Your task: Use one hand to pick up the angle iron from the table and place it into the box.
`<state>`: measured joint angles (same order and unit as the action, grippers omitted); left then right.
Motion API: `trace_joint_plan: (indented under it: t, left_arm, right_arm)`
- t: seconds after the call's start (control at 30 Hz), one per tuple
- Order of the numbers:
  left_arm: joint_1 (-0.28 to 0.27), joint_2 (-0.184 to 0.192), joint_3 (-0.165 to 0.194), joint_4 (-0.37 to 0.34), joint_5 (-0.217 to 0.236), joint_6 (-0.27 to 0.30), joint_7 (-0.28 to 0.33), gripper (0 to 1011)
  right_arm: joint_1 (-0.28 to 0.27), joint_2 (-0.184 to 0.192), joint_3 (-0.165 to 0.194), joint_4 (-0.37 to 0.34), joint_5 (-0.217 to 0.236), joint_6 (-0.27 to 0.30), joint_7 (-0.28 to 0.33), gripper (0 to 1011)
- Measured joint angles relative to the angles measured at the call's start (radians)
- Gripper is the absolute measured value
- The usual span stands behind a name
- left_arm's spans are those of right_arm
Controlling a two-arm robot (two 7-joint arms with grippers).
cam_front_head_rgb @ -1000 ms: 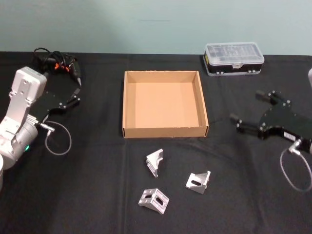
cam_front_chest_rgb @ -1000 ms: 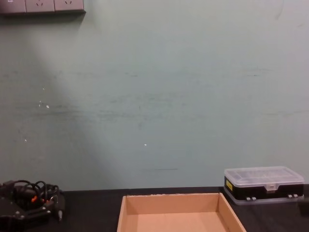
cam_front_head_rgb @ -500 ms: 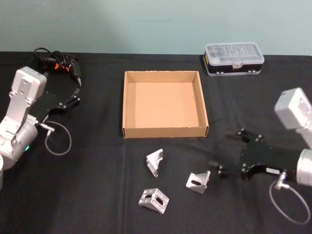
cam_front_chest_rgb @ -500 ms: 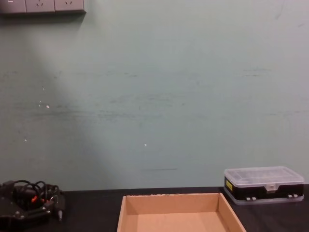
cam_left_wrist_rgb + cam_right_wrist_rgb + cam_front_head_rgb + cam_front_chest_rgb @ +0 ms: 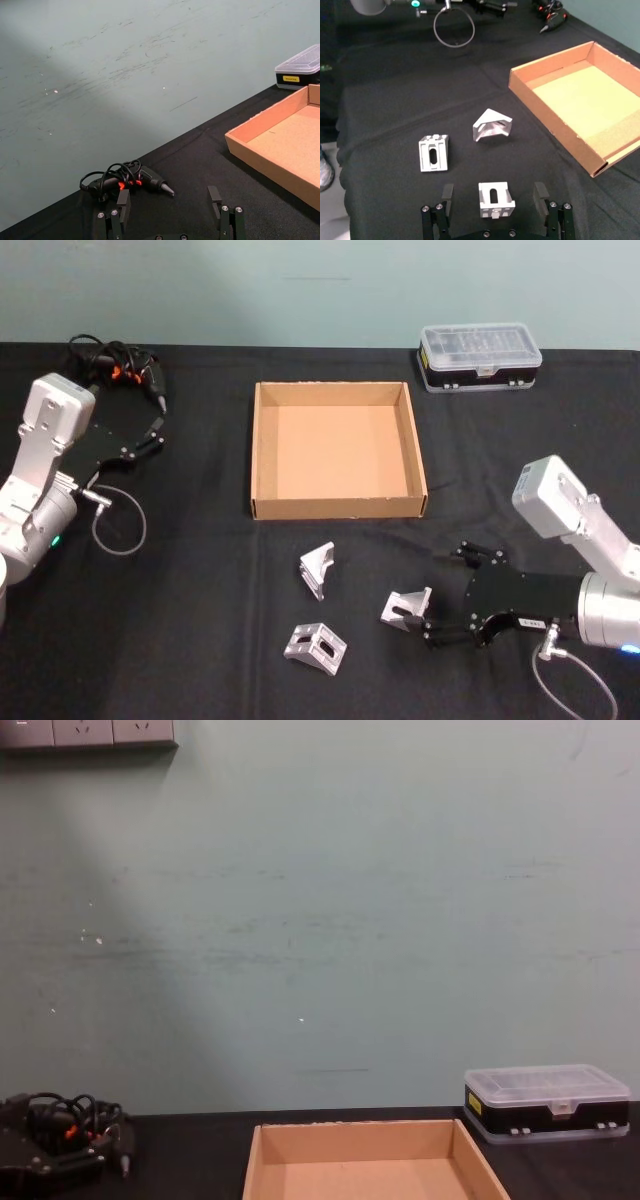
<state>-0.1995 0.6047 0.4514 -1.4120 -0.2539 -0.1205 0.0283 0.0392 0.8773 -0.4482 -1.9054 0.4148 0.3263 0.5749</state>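
- Head view: the right gripper [image 5: 442, 592] is low over the desk [image 5: 200, 620], on the robot's side of the box [image 5: 338, 508] and off its front right corner, with its jaws apart
- The angle iron [image 5: 405, 610] lies on the desk just at those jaws; a second angle iron [image 5: 318, 570] lies near the box's front wall, and a third angle iron [image 5: 315, 648] lies farther from the box, toward the robot
- The left gripper [image 5: 155, 436] is parked well to the left of the box, near the cable clump [image 5: 115, 368]; a black case [image 5: 480, 357] with a clear lid stands beyond the box's far right corner
- Left wrist view: the left gripper [image 5: 169, 202] has its jaws apart and holds nothing, with the cable clump [image 5: 125, 181] ahead and the box [image 5: 270, 165] off to one side
- Right wrist view: the right gripper [image 5: 494, 194] has its jaws wide apart, one on each side of the angle iron [image 5: 495, 200], with a gap showing on both sides; the box [image 5: 550, 122] is well apart from it and holds nothing
- Chest view: the box [image 5: 355, 1132] sits between the cable clump [image 5: 60, 1125] and the black case [image 5: 548, 1105]
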Motion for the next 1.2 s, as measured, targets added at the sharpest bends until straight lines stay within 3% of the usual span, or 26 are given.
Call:
trace_joint_plan:
  t: [0.43, 1.0, 1.2]
  left_arm:
    - [0.000, 0.000, 0.000, 0.000, 0.000, 0.000, 0.000, 1000]
    - [0.000, 0.000, 0.000, 0.000, 0.000, 0.000, 0.000, 1000]
    - [0.000, 0.000, 0.000, 0.000, 0.000, 0.000, 0.000, 1000]
  right_arm:
    - [0.023, -0.015, -0.041, 0.035, -0.048, 0.015, 0.009, 1004]
    - [0.041, -0.056, -0.071, 0.089, -0.074, 0.013, 0.023, 1004]
    - [0.041, -0.065, -0.071, 0.097, -0.075, 0.012, 0.022, 888]
